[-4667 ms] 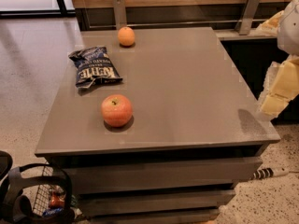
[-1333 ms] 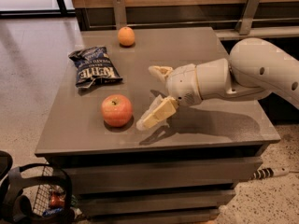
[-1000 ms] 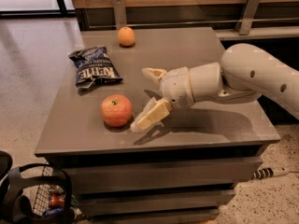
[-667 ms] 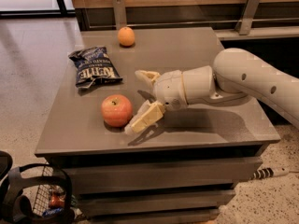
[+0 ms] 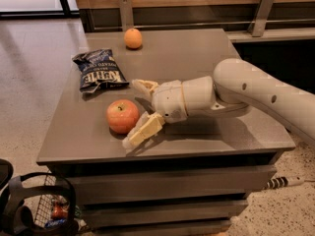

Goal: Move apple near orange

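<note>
Claw (image 5: 139, 111) spread wide, gripping nothing, just beside apple (image 5: 122, 116) near the worktop's (image 5: 197, 53) front edge; orange (image 5: 133, 38) sits at the far edge, well apart.

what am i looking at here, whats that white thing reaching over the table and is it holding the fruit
The white thing is a robot arm coming in from the right side of the picture. At its end is the gripper, a two-finger clamp for picking things up. There is only one picture, taken by a camera looking down at the grey table from its front; where that camera is mounted is not known. On the table are a reddish apple near the front, a dark bag of chips behind it, and a small orange at the far edge. The gripper is open, its two fingers spread wide close beside the apple. Nothing is held: the apple sits on the table.
</note>
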{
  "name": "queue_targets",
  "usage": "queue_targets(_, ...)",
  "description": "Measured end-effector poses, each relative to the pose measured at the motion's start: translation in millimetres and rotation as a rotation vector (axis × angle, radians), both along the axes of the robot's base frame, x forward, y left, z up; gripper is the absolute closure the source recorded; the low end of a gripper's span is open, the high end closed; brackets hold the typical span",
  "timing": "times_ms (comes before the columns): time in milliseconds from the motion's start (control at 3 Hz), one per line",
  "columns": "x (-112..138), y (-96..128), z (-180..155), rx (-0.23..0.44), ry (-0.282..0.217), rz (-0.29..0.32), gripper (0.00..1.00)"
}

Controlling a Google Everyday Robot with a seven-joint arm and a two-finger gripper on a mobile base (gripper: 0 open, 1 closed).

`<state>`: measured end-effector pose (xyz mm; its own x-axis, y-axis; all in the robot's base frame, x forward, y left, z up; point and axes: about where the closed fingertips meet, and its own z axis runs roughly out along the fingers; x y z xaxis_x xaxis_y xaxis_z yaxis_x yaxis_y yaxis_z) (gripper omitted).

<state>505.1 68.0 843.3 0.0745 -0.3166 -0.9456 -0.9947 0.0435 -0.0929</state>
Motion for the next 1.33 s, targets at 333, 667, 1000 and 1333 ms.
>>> queue_targets(333,-4.4,10.0,-4.6,0.006,-0.001,0.023,0.18)
queue_targets(667,-6.1,13.6,-5.5,0.007,-0.001,0.031,0.41)
queue_targets(1000,-7.1,15.6,-5.0,0.007,-0.002,0.035,0.64)
queue_targets(1333,-8.1,17.6,-4.6,0.007,-0.003,0.039,0.87)
